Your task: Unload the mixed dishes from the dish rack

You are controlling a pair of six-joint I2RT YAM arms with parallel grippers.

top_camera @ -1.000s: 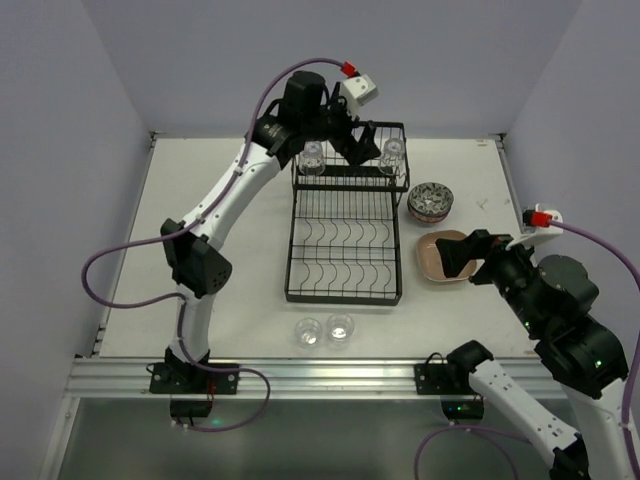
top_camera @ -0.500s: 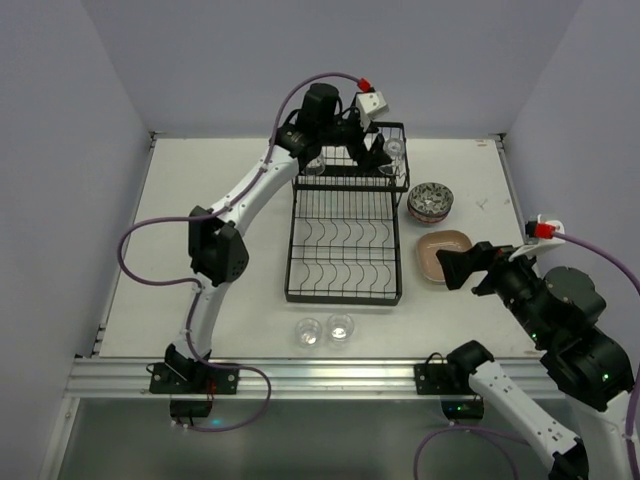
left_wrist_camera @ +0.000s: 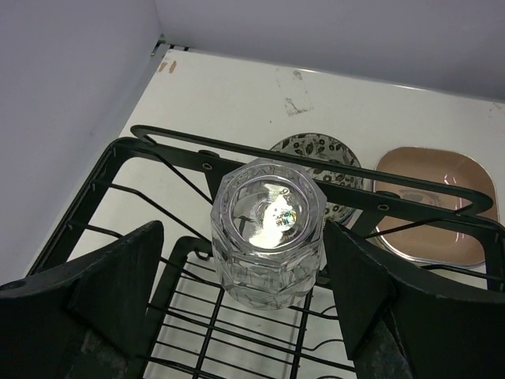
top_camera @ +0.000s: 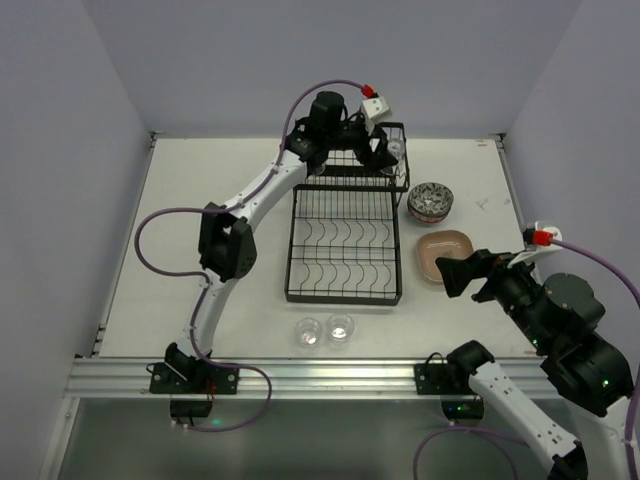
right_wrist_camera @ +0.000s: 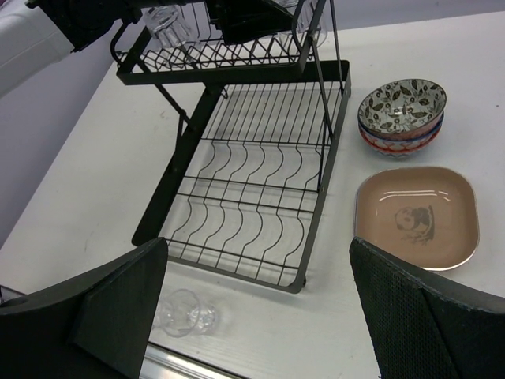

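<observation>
The black wire dish rack (top_camera: pixel 345 250) stands mid-table. An upturned clear glass (left_wrist_camera: pixel 268 229) stands on its upper shelf at the right end (top_camera: pixel 394 148). My left gripper (left_wrist_camera: pixel 245 260) is open and straddles it: the right finger is close to the glass and a gap shows on the left. A second glass (right_wrist_camera: pixel 170 24) stands at the shelf's left end. My right gripper (right_wrist_camera: pixel 259 260) hangs open and empty above the table, near the rack's front right corner (top_camera: pixel 452 272). Its lower tier holds no dishes.
Stacked patterned bowls (top_camera: pixel 430 202) and a brown rounded-square plate (right_wrist_camera: pixel 416 215) lie right of the rack. Two clear glasses (top_camera: pixel 308 331) (top_camera: pixel 341 328) stand in front of it near the table's front edge. Walls close the back and sides.
My left gripper has swung right along the upper shelf and come down around the right-hand glass. My right gripper has drawn back from over the brown plate toward the near edge.
</observation>
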